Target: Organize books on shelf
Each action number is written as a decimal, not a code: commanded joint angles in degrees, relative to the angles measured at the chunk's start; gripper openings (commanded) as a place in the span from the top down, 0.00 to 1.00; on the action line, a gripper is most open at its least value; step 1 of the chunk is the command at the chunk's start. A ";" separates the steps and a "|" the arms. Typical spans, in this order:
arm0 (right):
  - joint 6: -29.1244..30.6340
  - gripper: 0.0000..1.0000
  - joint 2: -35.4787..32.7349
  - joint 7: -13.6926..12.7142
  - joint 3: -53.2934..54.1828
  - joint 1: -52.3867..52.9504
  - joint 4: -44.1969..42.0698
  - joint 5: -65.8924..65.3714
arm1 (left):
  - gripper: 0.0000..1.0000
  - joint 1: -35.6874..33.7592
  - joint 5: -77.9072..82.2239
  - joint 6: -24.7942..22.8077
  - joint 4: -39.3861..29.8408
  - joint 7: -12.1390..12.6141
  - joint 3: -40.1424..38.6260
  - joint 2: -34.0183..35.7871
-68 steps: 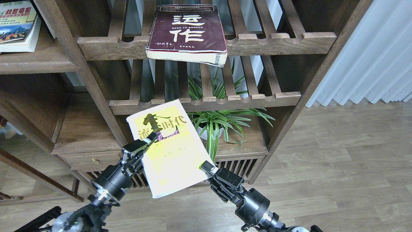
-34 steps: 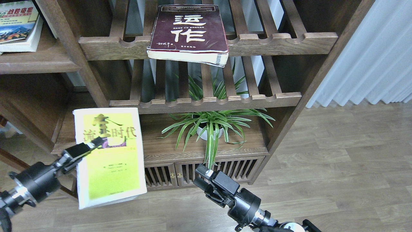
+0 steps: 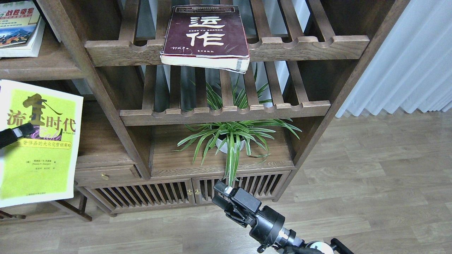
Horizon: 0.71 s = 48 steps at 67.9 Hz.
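Observation:
My left gripper (image 3: 24, 129) is at the far left edge, shut on the yellow-green book (image 3: 39, 144). It holds the book face up in front of the bookcase's left bay, and only its upper finger shows on the cover. My right gripper (image 3: 217, 194) is open and empty, low in front of the cabinet doors. The thick maroon book (image 3: 206, 33) lies on the upper slatted rack, overhanging its front rail. The smaller white book (image 3: 17, 26) with the red title lies on the solid dark-brown shelf (image 3: 46, 68) at top left.
A potted spider plant (image 3: 231, 139) stands on the cabinet top under the lower slatted rack (image 3: 226, 113). A drawer (image 3: 106, 174) and slatted cabinet doors (image 3: 169, 194) are below. White curtains (image 3: 406, 60) hang at the right over wooden floor (image 3: 370, 183).
My left gripper has carried the yellow-green book left and up, from the middle to the left edge. My right gripper let go of the book's corner and now stays low.

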 commanded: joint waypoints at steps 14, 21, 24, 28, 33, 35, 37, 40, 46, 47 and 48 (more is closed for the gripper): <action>0.00 0.00 0.00 0.01 0.01 0.16 0.00 -0.08 | 0.98 -3.66 -2.38 0.02 6.24 -0.11 -4.89 7.69; 0.00 0.00 0.00 0.01 0.10 0.16 0.00 -0.08 | 0.99 -8.41 -2.38 0.02 8.26 0.07 -4.71 7.87; 0.00 0.00 0.00 0.01 0.01 0.16 0.00 -0.17 | 0.99 -10.52 -2.29 0.02 8.96 0.15 -4.45 7.87; 0.00 0.00 0.00 0.01 0.01 0.07 0.00 -0.17 | 1.00 -16.05 -2.20 0.02 9.76 0.68 -3.48 7.78; 0.00 0.00 0.00 0.01 -0.08 0.07 0.00 -0.26 | 1.00 -20.00 -2.20 0.02 9.84 2.52 -2.52 7.78; 0.00 0.00 0.00 0.01 -0.17 0.07 0.00 -0.26 | 1.00 -21.24 -2.20 0.02 9.93 3.31 -2.08 7.69; 0.00 0.00 0.00 0.01 -0.17 0.07 0.00 -0.26 | 1.00 -23.52 -2.20 0.02 10.11 4.54 -1.37 7.61; 0.00 0.00 0.00 0.01 -0.17 0.07 0.00 -0.26 | 1.00 -25.55 -2.20 0.02 10.28 5.25 -0.49 7.61; 0.00 0.00 0.00 0.01 -0.25 0.07 0.00 -0.35 | 1.00 -30.91 -2.20 0.02 11.34 6.48 2.76 7.25; 0.00 0.00 0.00 0.01 -0.25 0.07 0.00 -0.35 | 1.00 -31.61 -2.20 0.02 11.60 6.66 3.11 7.17; 0.00 0.00 0.00 0.01 -0.25 0.07 0.00 -0.35 | 1.00 -32.05 -2.20 0.02 11.78 6.75 3.55 7.17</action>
